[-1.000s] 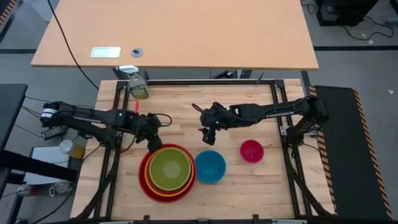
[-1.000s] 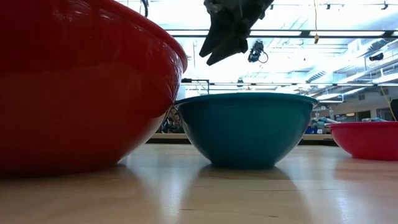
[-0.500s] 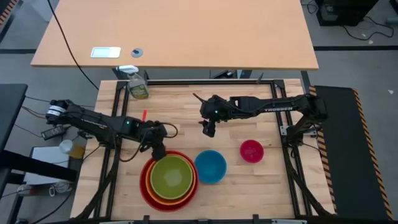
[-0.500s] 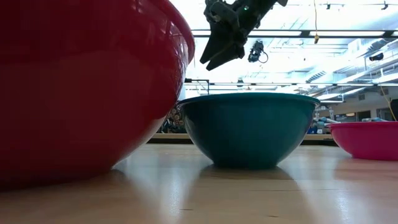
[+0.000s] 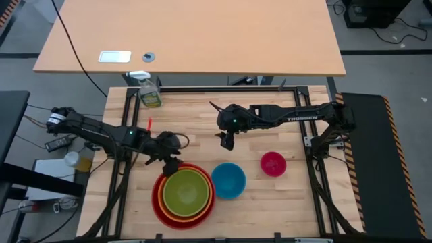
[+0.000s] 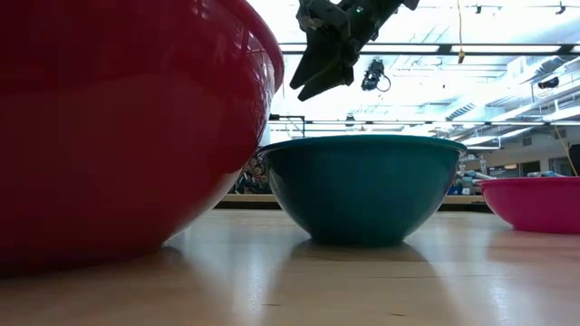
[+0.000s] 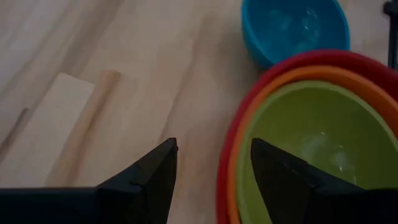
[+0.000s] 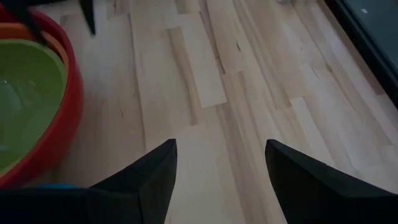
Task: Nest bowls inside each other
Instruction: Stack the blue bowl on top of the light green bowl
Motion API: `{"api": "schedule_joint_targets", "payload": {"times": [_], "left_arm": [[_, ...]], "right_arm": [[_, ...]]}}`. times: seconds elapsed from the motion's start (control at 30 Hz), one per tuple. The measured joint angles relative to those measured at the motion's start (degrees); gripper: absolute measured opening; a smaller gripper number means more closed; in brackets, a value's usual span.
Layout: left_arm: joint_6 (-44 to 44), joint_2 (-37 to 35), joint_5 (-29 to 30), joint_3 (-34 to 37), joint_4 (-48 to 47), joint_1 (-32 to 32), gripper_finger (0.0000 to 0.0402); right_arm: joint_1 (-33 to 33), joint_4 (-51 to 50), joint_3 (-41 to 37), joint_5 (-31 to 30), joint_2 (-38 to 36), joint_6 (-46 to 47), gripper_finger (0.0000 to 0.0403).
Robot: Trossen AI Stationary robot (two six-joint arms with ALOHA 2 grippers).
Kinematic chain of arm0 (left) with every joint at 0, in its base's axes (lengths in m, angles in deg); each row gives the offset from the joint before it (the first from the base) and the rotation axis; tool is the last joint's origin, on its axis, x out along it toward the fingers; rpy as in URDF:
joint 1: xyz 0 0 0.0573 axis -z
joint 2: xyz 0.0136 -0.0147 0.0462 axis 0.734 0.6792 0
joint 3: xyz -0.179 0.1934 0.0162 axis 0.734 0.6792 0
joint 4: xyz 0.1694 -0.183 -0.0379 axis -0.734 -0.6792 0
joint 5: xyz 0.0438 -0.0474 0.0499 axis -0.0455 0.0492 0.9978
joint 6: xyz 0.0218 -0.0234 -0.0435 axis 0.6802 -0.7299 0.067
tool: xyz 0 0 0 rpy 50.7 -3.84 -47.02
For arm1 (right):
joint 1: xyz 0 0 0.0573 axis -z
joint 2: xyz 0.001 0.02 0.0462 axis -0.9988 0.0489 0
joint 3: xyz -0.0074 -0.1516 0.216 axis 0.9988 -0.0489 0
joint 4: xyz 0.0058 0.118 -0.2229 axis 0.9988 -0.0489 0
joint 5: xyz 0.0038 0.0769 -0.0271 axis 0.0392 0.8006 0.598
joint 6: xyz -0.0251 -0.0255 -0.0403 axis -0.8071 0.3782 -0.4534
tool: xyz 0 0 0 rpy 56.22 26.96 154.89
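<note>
A green bowl [image 5: 183, 189] sits in an orange bowl [image 7: 244, 138], which sits in a big red bowl [image 6: 109, 118] near the table's front left. Right of that stack, a blue bowl [image 5: 228, 180] and a small pink bowl [image 5: 273, 164] each rest on their bases. My left gripper [image 5: 171, 164] is open over the stack's far-left rim. One finger [image 7: 158, 168] is outside the rim, the other [image 7: 273, 171] over the bowls. My right gripper [image 5: 227, 140] hangs open above bare table, beyond the blue bowl. My left gripper slants down over the red bowl's far-left rim [image 7: 231, 144], with the rim between its open fingers. I cannot tell whether either finger touches the rim.
A spray bottle [image 5: 150, 91] stands at the table's far left corner. Black frame rails [image 5: 223, 88] run along the table's edges. Bare wood lies between the bowls and the far edge.
The three-bowl stack has slid a little toward the table's near edge and then stopped. My left gripper has moved toward the near edge and slightly right along with it, staying open. My right gripper has drawn back slightly toward the far edge.
</note>
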Motion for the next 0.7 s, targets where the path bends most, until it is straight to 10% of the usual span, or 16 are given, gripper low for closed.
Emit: {"api": "schedule_joint_targets", "payload": {"times": [0.7], "left_arm": [[3.60,4.92,-0.30,0.02,-0.67,0.26,0.0208]], "right_arm": [[-1.99,0.65,0.02,-1.71,0.02,0.91,0.0249]]}}
